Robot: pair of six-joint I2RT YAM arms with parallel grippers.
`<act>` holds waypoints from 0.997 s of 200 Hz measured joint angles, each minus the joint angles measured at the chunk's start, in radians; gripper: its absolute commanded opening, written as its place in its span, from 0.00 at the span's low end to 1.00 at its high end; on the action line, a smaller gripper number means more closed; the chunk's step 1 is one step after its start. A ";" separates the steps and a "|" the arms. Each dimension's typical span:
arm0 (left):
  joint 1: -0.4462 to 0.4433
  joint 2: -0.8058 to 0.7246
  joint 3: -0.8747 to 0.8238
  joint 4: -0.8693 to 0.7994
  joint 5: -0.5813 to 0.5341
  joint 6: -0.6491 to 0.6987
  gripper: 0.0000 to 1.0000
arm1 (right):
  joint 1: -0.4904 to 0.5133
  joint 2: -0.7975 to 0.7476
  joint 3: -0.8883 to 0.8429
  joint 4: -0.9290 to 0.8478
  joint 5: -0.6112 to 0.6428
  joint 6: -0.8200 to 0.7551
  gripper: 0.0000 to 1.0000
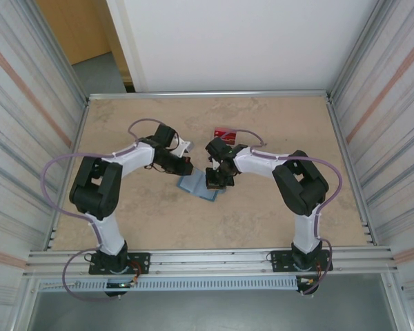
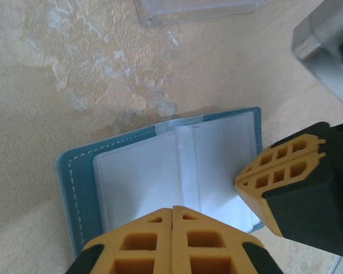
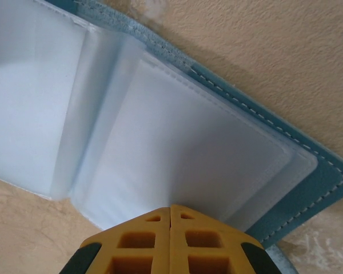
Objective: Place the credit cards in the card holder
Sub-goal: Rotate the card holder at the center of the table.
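Holder (image 1: 195,187) lies open flat on table (image 1: 276,117), right under both grippers; teal cover faces down, pale clear pockets (image 2: 154,177) face up. L gripper (image 2: 172,212) is fully closed, fingers pressed together w/ nothing between them; in L wrist view its tips hang over holder's near edge, can't tell if they touch it. R gripper (image 3: 170,210) is closed tight too, also empty; its tips sit over a pocket page, just inside the stitched teal border (image 3: 326,182). From L wrist cam, R gripper comes in to the right of L gripper, its tip on or just above holder's right-hand page near the corner; contact not clear. In top view L gripper points right toward holder and R gripper points mostly down at it, L gripper at its left end, R gripper at its right end; close, but apart. Centre fold of pockets stands up a little betw. the 2 pages. Red cards (image 1: 228,132) lie on table beyond R gripper, on the side away from arm bases, well apart from holder; how many, can't tell at this res. Clear case (image 2: 200,8) lies on table ahead of L gripper, past holder's far edge, not touching it.
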 measured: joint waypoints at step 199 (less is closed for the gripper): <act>-0.008 0.002 -0.098 0.053 -0.091 -0.001 0.03 | -0.032 -0.006 -0.001 -0.006 0.038 0.011 0.00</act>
